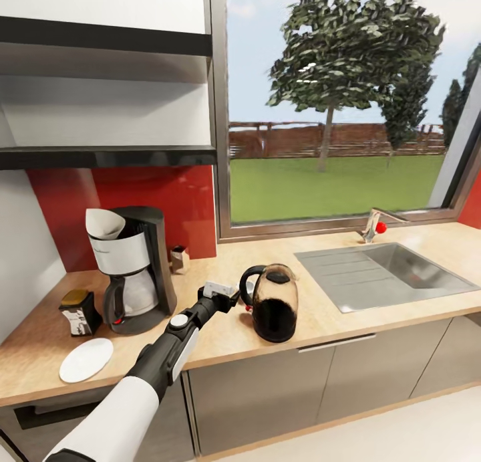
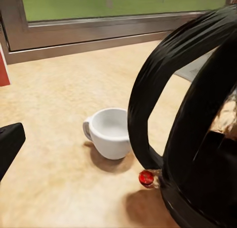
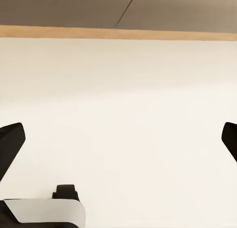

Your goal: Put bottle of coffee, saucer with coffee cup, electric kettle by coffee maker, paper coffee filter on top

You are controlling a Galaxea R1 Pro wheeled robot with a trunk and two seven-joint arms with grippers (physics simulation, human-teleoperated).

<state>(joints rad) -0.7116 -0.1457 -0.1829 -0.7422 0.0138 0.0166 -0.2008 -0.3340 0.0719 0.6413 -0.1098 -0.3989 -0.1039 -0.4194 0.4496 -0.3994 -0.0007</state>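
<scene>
Left end effector [image 1: 230, 297]: it is hovering just beside the loop handle of the electric kettle [image 1: 272, 303]; I cannot tell if its fingers are apart or together, because one dark finger [image 2: 9, 146] alone is showing in the left wrist view.
Right end effector [image 3: 118, 139]: its fingers are standing wide apart, holding nothing, and pointing at the pale floor [image 3: 118, 89].
Risk one: the kettle is looking tall and smooth, so a sideways bump may be tipping it.
Risk two: the coffee cup [image 2: 109, 132] is sitting on the table [image 1: 207, 331] just behind the kettle handle; a reach past the handle may be knocking it.
Places: the coffee maker [image 1: 133, 271] is carrying the paper coffee filter [image 1: 103, 223]; the bottle of coffee [image 1: 79, 311] and the saucer [image 1: 86, 360] are lying near it, the saucer bare.
Count: one kettle, one cup, one saucer, one bottle, one filter, one coffee maker.
</scene>
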